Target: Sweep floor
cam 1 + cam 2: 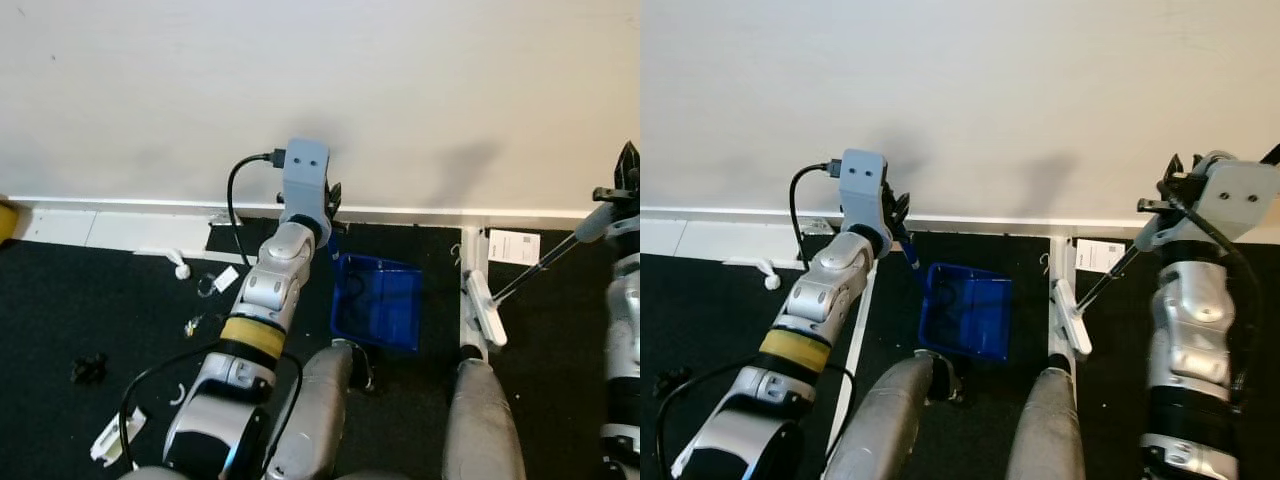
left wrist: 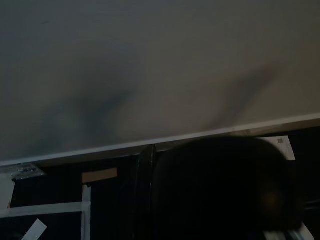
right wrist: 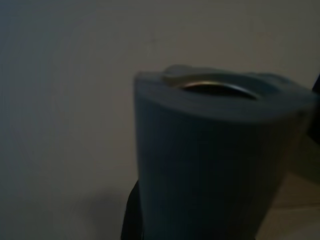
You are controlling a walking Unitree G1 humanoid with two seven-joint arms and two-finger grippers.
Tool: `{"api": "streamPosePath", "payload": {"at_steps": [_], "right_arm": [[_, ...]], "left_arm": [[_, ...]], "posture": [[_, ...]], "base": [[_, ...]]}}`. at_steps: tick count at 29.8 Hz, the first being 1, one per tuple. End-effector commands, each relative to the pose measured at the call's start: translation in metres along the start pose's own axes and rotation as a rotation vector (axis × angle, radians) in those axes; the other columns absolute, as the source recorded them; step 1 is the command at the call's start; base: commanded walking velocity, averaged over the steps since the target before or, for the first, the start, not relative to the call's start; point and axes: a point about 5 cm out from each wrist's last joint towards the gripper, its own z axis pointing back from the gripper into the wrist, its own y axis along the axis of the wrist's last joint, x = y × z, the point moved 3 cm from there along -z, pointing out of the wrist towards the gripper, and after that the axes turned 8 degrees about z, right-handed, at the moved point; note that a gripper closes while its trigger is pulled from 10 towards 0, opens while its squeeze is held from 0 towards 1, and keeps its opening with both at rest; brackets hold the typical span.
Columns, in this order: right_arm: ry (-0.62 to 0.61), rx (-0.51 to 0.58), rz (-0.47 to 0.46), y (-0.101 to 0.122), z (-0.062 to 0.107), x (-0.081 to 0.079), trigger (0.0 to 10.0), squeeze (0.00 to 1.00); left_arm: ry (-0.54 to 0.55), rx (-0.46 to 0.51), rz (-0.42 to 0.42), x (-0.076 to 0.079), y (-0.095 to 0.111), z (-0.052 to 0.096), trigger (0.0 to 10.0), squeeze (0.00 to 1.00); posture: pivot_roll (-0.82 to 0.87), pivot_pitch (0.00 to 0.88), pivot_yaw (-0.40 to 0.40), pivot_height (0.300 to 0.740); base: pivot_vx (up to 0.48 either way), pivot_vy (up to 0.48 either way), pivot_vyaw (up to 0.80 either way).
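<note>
By the wall | left hand [image 1: 902,225] grips dustpan [image 1: 966,310] handle | right hand [image 1: 1170,190] grips broom [image 1: 1072,318] pole, fingers half-hidden

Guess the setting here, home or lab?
Hard to say; likely an indoor room edge. A plain white wall meets black carpet-like floor at a white baseboard, with scattered litter and a blue dustpan.

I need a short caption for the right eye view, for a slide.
Left gripper holds a blue plastic dustpan on black carpet; right gripper holds a white-headed broom.
</note>
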Motion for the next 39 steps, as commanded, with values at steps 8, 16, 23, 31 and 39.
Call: {"api": "streamPosePath", "payload": {"at_steps": [8, 16, 23, 31, 39], "right_arm": [[0.04, 0.052, -0.155, 0.02, -0.027, -0.073, 10.0, 0.0], [0.021, 0.025, -0.318, 0.019, -0.036, -0.103, 10.0, 0.0], [0.048, 0.009, -0.339, 0.016, -0.029, -0.125, 10.0, 0.0], [0.004, 0.237, -0.268, 0.063, -0.052, -0.081, 10.0, 0.0], [0.031, 0.27, -0.154, 0.075, -0.054, -0.06, 10.0, 0.0]], "left_arm": [[-0.059, -0.034, 0.055, 0.008, -0.004, 0.013, 10.0, 0.0], [-0.058, -0.031, 0.059, 0.009, 0.001, 0.019, 10.0, 0.0], [-0.049, -0.042, 0.052, 0.009, 0.002, 0.022, 10.0, 0.0], [-0.074, -0.057, -0.041, 0.007, -0.001, 0.02, 10.0, 0.0], [-0.072, -0.108, -0.085, -0.004, -0.011, 0.021, 10.0, 0.0]], "posture": [[0.03, 0.342, 0.227, 0.74], [0.08, 0.348, 0.219, 0.74], [0.08, 0.346, 0.21, 0.74], [0.04, 0.343, 0.205, 0.74], [0.02, 0.342, 0.199, 0.74]], "base": [[0.0, 0.0, 0.0], [0.0, 0.0, 0.0], [0.0, 0.0, 0.0], [0.0, 0.0, 0.0], [0.0, 0.0, 0.0]]}}
